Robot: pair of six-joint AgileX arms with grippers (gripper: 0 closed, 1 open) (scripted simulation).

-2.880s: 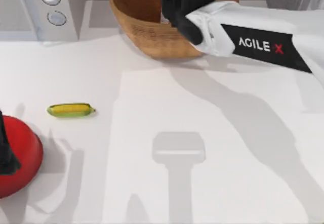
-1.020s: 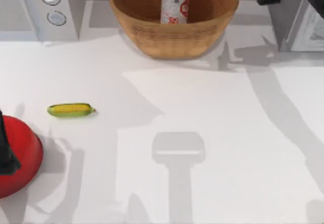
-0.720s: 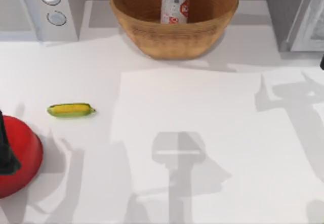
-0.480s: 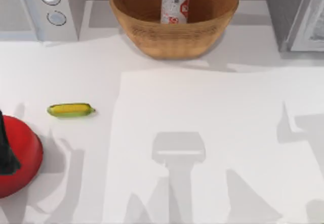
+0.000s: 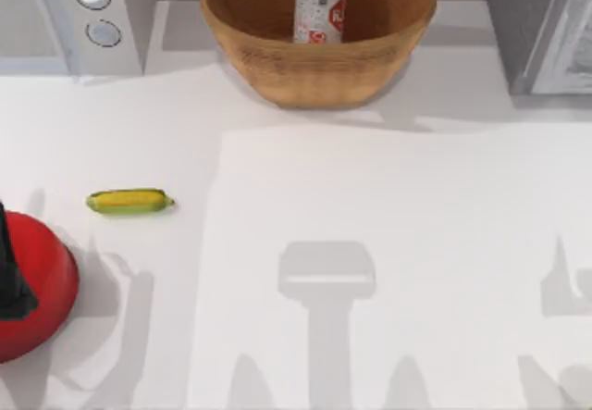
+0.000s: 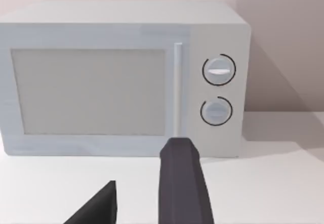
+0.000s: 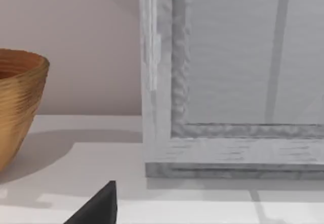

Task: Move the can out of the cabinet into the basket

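The can [image 5: 320,5], silver-white with red marks, stands upright inside the tan woven basket [image 5: 277,68] at the back middle of the table. No gripper is near it. The dark grey cabinet [image 5: 518,21] with its pale framed door [image 7: 233,82] is at the back right, and the basket's rim [image 7: 20,92] is off to its side in the right wrist view. My right gripper [image 7: 152,214] hangs open in front of the cabinet, one dark finger [image 7: 101,206] in sight. My left gripper [image 6: 144,168] is open and empty, facing the white appliance.
A white appliance with two round knobs [image 5: 74,17] [image 6: 121,82] stands at the back left. A yellow-green corn cob [image 5: 129,201] lies on the left. A red pot [image 5: 42,290] is at the left front edge, with a dark shape over it.
My right arm has let go of the can in the basket and drawn back to the right, out of the top view. The can stays upright.
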